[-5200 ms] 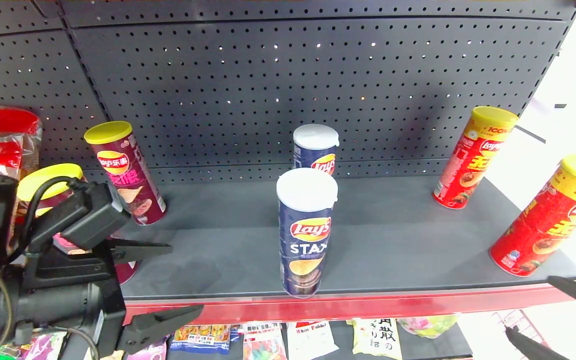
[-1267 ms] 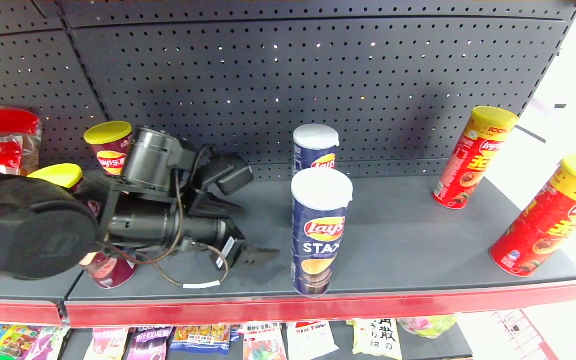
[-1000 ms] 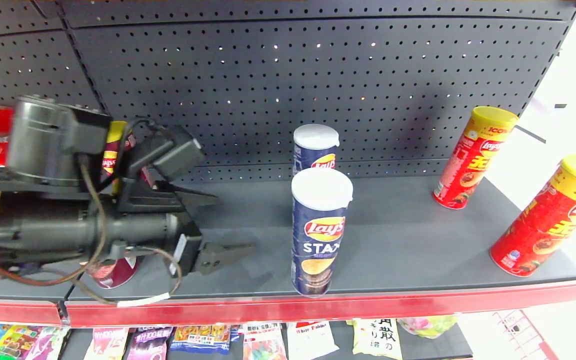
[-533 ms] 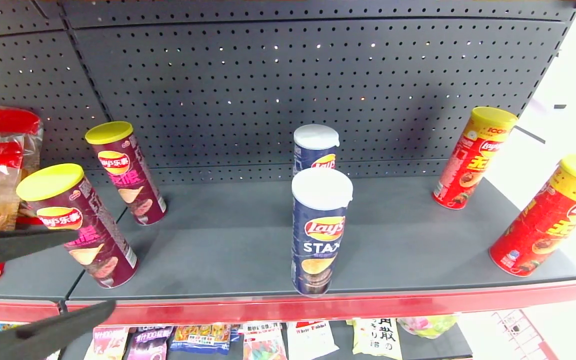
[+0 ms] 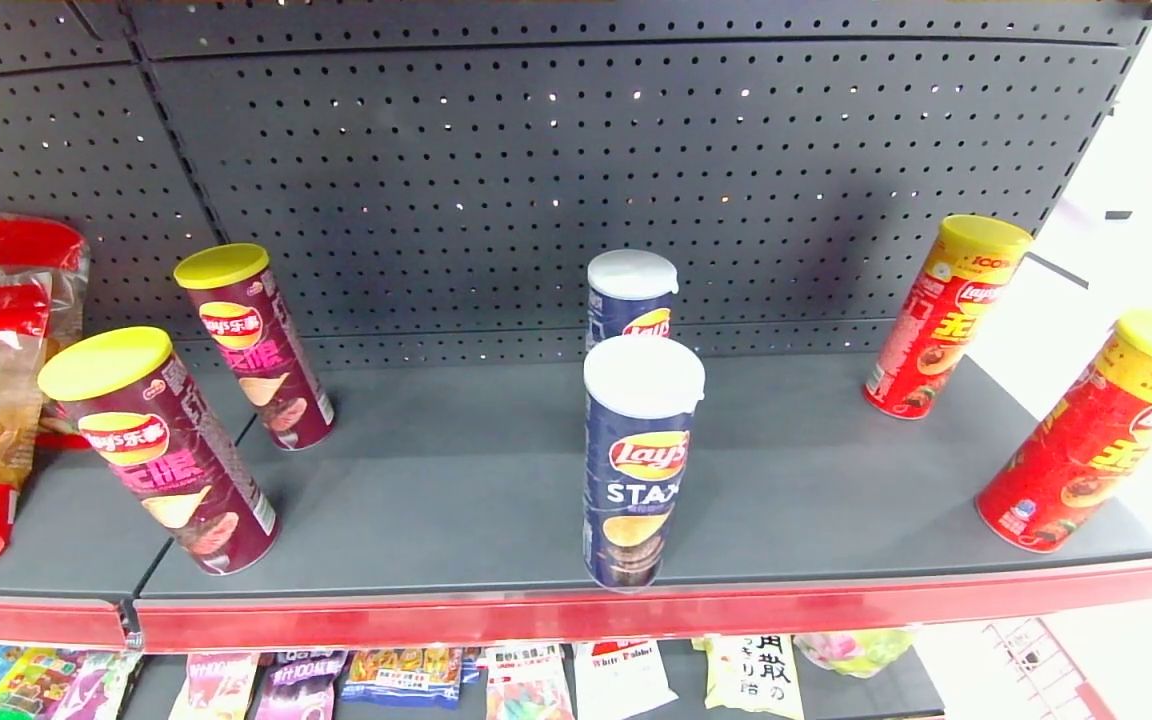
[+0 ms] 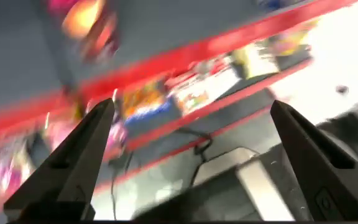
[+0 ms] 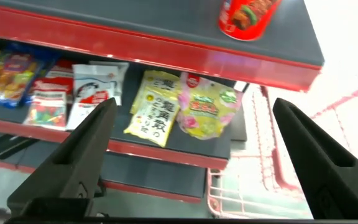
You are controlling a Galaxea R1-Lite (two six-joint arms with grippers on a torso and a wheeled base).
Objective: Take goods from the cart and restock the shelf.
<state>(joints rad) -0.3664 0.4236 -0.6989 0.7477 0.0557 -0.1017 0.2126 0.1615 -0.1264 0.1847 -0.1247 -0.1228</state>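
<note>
Now the shelf [image 5: 496, 480] holds six standing tubes of chips: two maroon cans [image 5: 161, 450] at left, two blue cans [image 5: 636, 460] in the middle, two red cans [image 5: 1086, 440] at right. The left gripper [image 6: 192, 104] and right gripper [image 7: 194, 102] are both spread wide, gripping nothing.

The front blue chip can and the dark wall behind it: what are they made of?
The front blue chip can looks like a cardboard tube with a smooth printed wrap, though the core is a guess; its white lid seems matte plastic. The dark wall is probably painted sheet metal: rows of small punched holes let light through.
</note>
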